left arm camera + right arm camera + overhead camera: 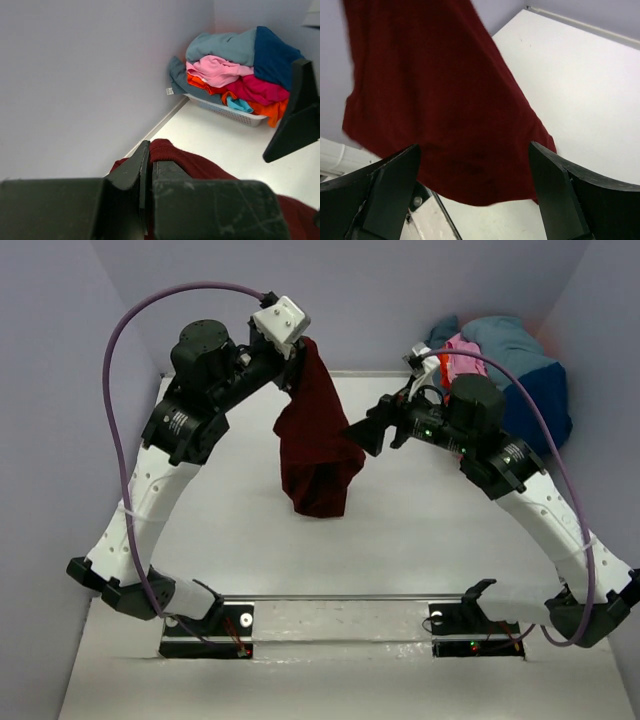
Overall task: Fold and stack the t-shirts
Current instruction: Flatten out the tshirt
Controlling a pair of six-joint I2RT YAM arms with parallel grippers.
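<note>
Only the left wrist view shows a white slotted plastic basket (pixel 235 114). Raised left tool (pixel 298 348) pinches a dark maroon cloth t-shirt (pixel 315 450); right tool (pixel 362 436) gapes wide.

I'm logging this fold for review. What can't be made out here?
- Top view: fingertips of the left pincer, hidden behind its wrist camera and the maroon shirt.
- Right wrist view: the shirt's upper part, cut off by the frame.
- Top view: the basket, mostly buried under the shirt pile.
</note>
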